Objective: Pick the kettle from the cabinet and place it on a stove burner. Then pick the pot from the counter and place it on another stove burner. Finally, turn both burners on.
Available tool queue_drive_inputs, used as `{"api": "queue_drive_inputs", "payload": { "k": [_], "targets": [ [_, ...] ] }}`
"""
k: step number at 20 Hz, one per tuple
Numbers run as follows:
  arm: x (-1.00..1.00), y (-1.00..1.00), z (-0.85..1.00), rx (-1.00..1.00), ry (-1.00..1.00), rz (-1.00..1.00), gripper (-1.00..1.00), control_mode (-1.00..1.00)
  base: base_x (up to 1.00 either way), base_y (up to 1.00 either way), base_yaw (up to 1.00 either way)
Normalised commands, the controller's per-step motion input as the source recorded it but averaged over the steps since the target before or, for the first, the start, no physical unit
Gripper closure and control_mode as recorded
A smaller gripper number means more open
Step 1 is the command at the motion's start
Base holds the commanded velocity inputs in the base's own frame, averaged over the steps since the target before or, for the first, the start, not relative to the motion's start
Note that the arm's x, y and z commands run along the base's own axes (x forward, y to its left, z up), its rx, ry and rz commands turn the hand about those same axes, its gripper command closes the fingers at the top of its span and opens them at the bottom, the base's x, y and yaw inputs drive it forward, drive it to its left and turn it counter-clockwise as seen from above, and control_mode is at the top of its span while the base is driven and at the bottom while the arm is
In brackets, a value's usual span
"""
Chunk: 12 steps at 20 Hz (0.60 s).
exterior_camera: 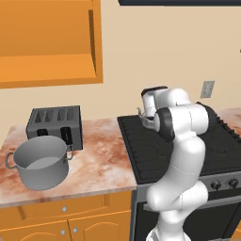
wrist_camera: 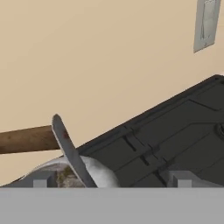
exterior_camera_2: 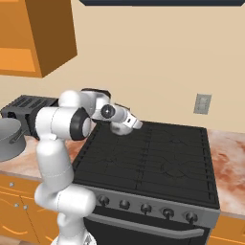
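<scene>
Over at the stove's back-left burner, about 10 o'clock, the kettle sits between the wide-open pincer tips, so lifting carelessly could snag its handle and tip it over.

The pot is crowded at 1 o'clock by the toaster; the bench at 3 o'clock is left open.

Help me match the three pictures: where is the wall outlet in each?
Left base view: outlet upper right, on the wall.
Right base view: right of centre, above the stove.
Hand view: top right corner.
Shared landmark: the stove's back edge.
</scene>
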Motion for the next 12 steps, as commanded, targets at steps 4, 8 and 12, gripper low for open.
{"api": "queue_drive_inputs", "payload": {
  "k": [4, 8, 12],
  "targets": [
    [-0.17, 0.0, 0.0, 0.0, -0.02, 0.0, -1.0, -1.0, 0.0, 0.0, 0.0],
    [-0.21, 0.05, 0.0, 0.0, -0.02, 0.0, -1.0, -1.0, 0.0, 0.0, 0.0],
    [-0.24, 0.14, 0.02, 0.0, -0.01, 0.0, -1.0, -1.0, 0.0, 0.0, 0.0]
  ]
}}
